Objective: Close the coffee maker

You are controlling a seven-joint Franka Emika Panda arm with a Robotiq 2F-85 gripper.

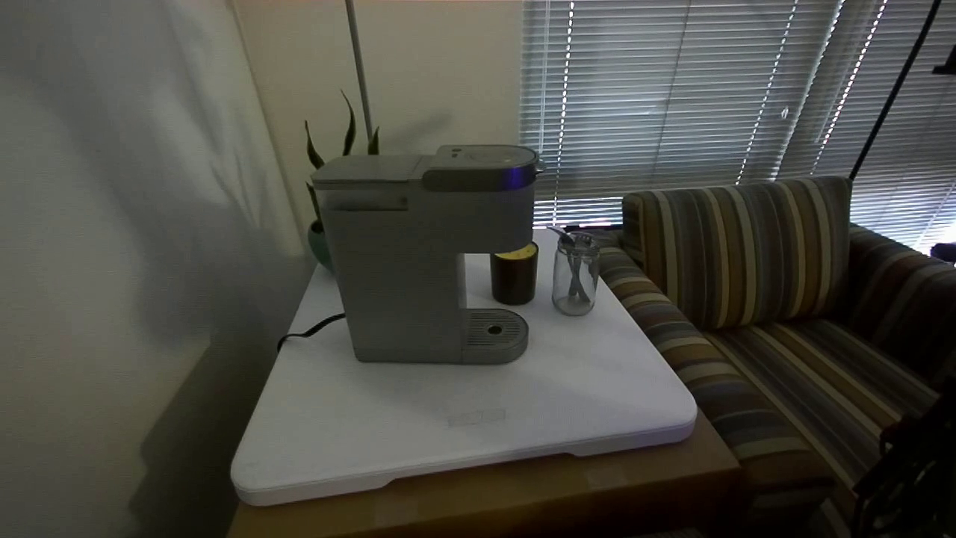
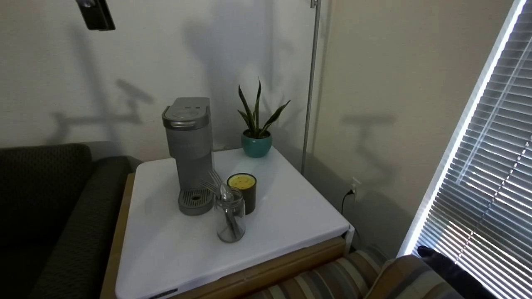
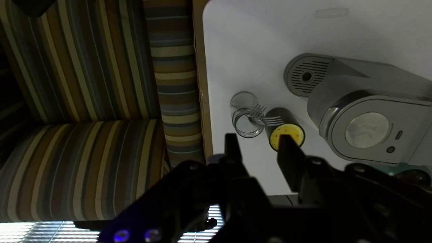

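In an exterior view: coffee maker [image 1: 403, 276] upright on white bench [image 1: 373, 426], lid [image 1: 478, 158] down. In an exterior view: glass jar [image 2: 224, 233] with cutlery [image 2: 226, 193] just beside dark cup [image 2: 250, 197], both near coffee maker. Wrist view: jaws apart, at bottom; coffee maker off to right.

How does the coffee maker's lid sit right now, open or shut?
Shut: in both exterior views the lid lies flat on top of the coffee maker, not tilted up.
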